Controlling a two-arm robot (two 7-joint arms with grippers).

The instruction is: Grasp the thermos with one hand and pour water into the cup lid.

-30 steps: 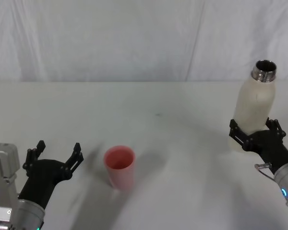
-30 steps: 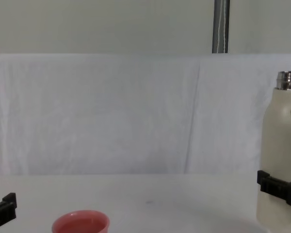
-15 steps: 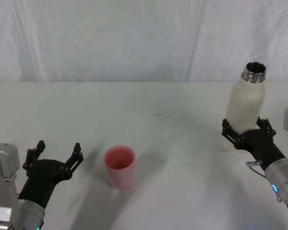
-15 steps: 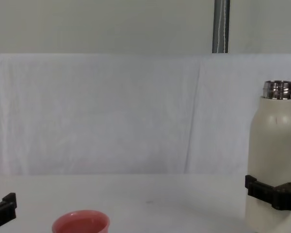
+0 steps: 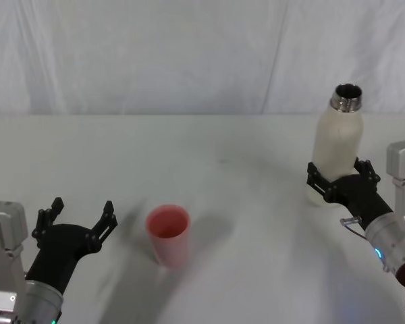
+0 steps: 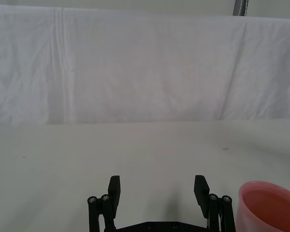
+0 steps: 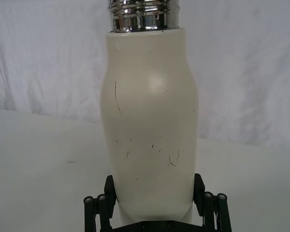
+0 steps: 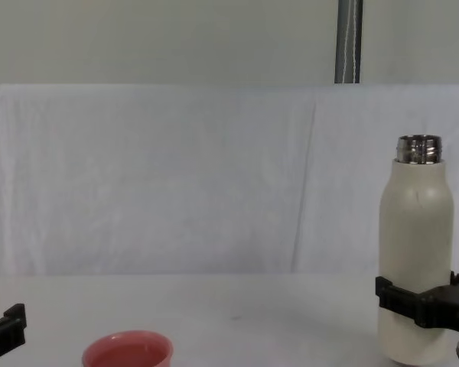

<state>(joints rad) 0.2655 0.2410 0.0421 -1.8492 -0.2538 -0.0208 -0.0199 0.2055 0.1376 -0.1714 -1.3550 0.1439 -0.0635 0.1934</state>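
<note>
The cream-white thermos (image 5: 336, 145) stands upright at the right of the table, its steel neck uncapped. My right gripper (image 5: 337, 177) is shut on its lower body, one finger on each side; the right wrist view shows the thermos (image 7: 150, 135) between the fingers of the right gripper (image 7: 154, 186). In the chest view the thermos (image 8: 415, 252) is at the far right. The pink cup lid (image 5: 168, 235) stands upright near the table's front, left of centre, well apart from the thermos. My left gripper (image 5: 81, 210) rests open just left of the cup lid (image 6: 270, 205), holding nothing.
The white table (image 5: 223, 155) runs back to a hanging white cloth (image 5: 189, 54). A metal pole (image 8: 348, 42) rises behind the cloth at the right. Between cup lid and thermos lies bare tabletop.
My right gripper has carried the thermos leftward and a little farther back, toward the table's middle, keeping it upright. The left gripper and the cup lid have not moved.
</note>
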